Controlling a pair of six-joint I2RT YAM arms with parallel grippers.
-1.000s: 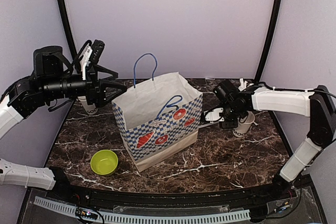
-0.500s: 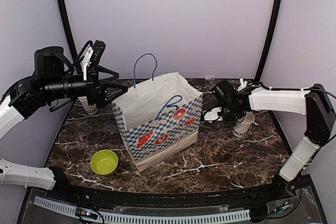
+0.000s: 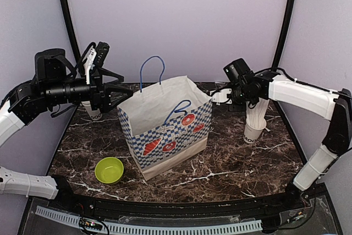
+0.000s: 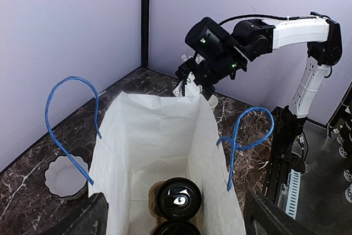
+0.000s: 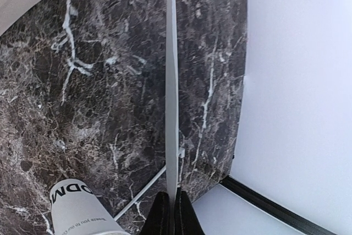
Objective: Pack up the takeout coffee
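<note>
The takeout coffee shows in the left wrist view as two black lids deep inside the white paper bag, side by side in a brown carrier. My left gripper is open, its fingers set wide on either side of the bag's near rim. My right gripper hovers by the bag's far right rim, shut on a thin white straw. The straw runs straight out from between its fingertips. From the top view, the bag's contents are hidden.
A white cup bristling with straws stands right of the bag, its lettered side below my right gripper; a loose straw lies nearby. A green bowl sits front left. A white scalloped bowl is behind the bag.
My right gripper closed on a straw at the straw cup, then rose and swung up towards the bag's far right rim. The left arm held still.
</note>
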